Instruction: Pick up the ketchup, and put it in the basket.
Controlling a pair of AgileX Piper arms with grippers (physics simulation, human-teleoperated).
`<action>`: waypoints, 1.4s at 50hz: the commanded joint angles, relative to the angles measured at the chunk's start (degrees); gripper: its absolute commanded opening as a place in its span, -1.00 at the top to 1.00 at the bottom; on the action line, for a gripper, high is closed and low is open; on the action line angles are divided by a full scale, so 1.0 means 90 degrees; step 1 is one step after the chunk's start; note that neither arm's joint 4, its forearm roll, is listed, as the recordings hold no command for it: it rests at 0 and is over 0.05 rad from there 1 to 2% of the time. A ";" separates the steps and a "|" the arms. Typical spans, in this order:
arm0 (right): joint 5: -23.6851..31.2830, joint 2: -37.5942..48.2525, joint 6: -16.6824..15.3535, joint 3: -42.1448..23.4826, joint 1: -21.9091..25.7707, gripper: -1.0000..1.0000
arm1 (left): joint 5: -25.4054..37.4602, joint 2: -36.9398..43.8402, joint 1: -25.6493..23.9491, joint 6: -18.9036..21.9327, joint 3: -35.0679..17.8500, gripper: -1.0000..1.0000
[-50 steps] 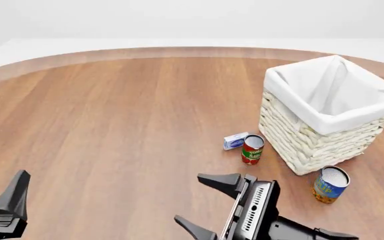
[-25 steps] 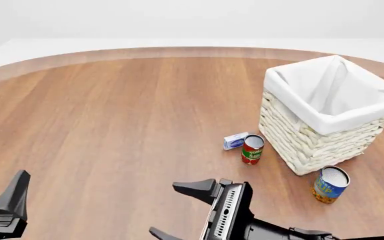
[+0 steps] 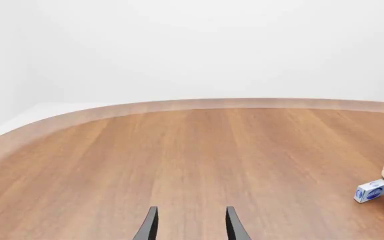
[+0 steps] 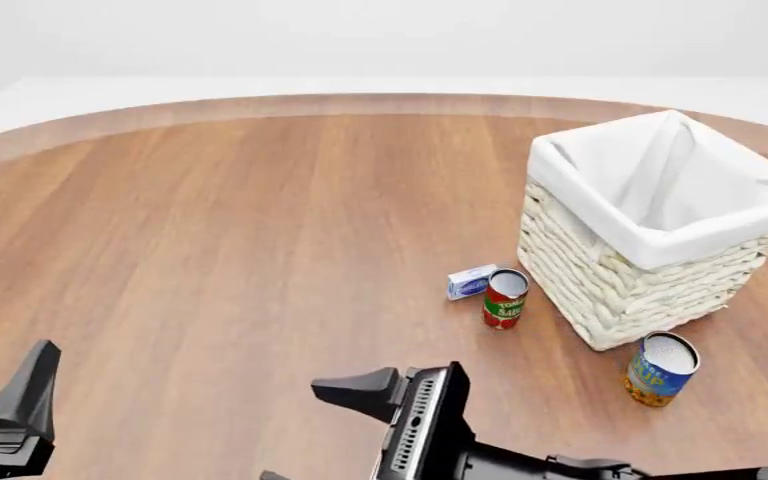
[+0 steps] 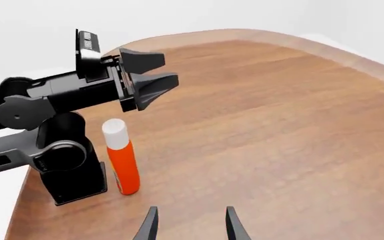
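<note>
Standing upright near table edge: ketchup (image 5: 121, 159) | both hands spread, empty | basket (image 4: 651, 245) probably far off

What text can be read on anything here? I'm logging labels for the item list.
"TOMATO SAUCE", only partly legible, on the red can.
Lettering on the blue-and-orange can: too blurred to read.
Print on the small blue-and-white box: too small to read.
The ketchup, in the right wrist view, shows no label from this side.
The basket: no text.

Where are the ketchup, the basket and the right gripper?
ketchup (image 5: 123, 167): right wrist view, orange body.
basket (image 4: 620, 285): front view, woven front wall.
right gripper (image 5: 188, 225): right wrist view, between fingertips.
</note>
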 commanded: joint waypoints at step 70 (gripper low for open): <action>0.0597 0.2240 0.1920 -0.1979 0.1053 -1.00 | 0.0000 0.0000 0.0000 0.0000 0.0000 -1.00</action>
